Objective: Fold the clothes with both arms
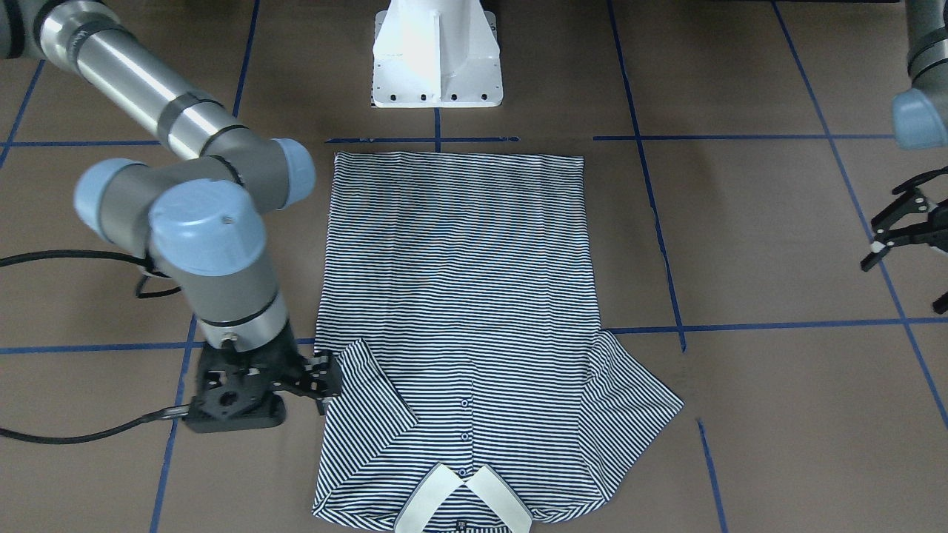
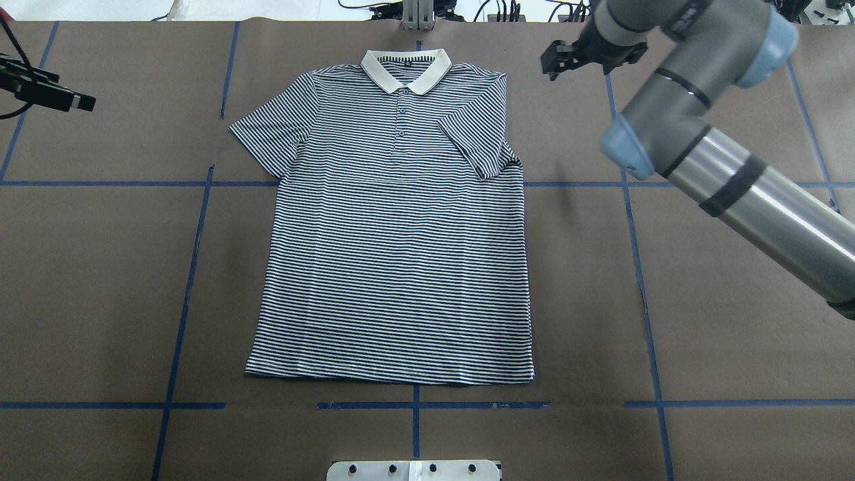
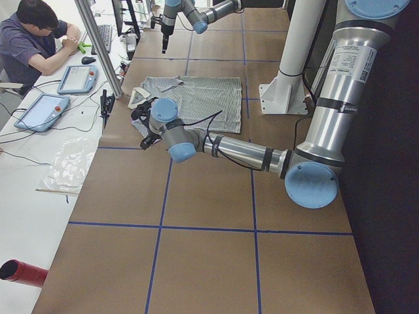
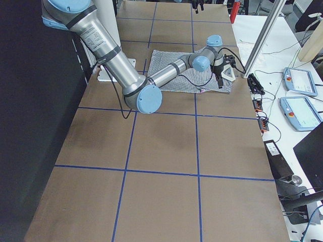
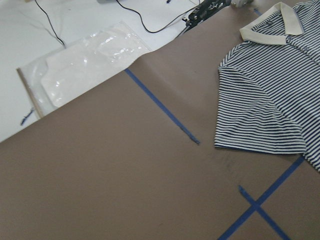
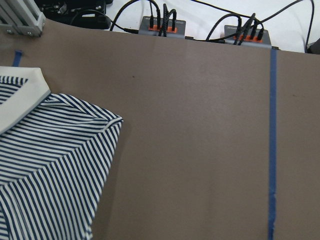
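Your right gripper (image 1: 327,383) is spread open and holds nothing, close to the collar end of the striped polo shirt (image 2: 394,254). Your left gripper (image 1: 903,283) is open too, far off on the other side. The shirt lies flat on the brown tabletop (image 2: 701,321), with one sleeve (image 2: 477,150) folded over its chest.

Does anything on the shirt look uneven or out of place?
Only the sleeves differ: on the shirt, the sleeve on the robot's right is folded onto the chest; the other sleeve lies spread flat.
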Available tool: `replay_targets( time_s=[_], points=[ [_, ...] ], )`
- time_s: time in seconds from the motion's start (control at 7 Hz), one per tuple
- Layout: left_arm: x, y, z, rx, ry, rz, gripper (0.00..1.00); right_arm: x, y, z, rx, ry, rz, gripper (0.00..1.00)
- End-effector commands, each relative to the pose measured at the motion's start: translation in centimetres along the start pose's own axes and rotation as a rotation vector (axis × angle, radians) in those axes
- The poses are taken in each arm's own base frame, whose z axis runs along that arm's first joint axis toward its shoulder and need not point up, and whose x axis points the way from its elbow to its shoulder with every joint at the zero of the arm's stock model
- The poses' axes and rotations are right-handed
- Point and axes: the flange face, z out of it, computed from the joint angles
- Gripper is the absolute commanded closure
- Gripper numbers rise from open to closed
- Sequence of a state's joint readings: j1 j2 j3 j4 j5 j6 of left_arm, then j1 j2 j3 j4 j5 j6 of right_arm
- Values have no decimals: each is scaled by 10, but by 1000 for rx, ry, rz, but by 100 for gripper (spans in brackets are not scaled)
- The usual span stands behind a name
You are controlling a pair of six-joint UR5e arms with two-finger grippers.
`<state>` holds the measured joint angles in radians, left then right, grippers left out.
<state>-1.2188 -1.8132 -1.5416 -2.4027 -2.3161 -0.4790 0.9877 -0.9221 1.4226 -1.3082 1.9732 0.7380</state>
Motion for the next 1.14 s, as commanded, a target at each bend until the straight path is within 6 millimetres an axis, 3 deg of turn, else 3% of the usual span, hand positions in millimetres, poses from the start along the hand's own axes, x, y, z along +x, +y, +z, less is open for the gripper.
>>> replay_targets(
  time_s=[0.0, 0.14, 0.43, 0.57, 0.71, 1.0],
  points=[
    [52, -22, 60, 56, -78, -264, 24, 70, 35, -23, -15, -25, -44, 0],
    [79, -32, 113, 73, -129, -311, 27, 70, 37, -23, -12, -23, -44, 0],
    [78, -49, 190, 90, -247, -356, 38, 72, 37, -22, -11, -16, -43, 0],
    [89, -41, 214, 92, -284, -357, 40, 72, 37, -22, -11, -16, -42, 0],
    [92, -45, 229, 81, -290, -366, 40, 72, 37, -21, -12, -15, -39, 0],
    [90, -30, 251, 66, -281, -355, 40, 72, 38, -19, -14, -13, -41, 0]
  ],
)
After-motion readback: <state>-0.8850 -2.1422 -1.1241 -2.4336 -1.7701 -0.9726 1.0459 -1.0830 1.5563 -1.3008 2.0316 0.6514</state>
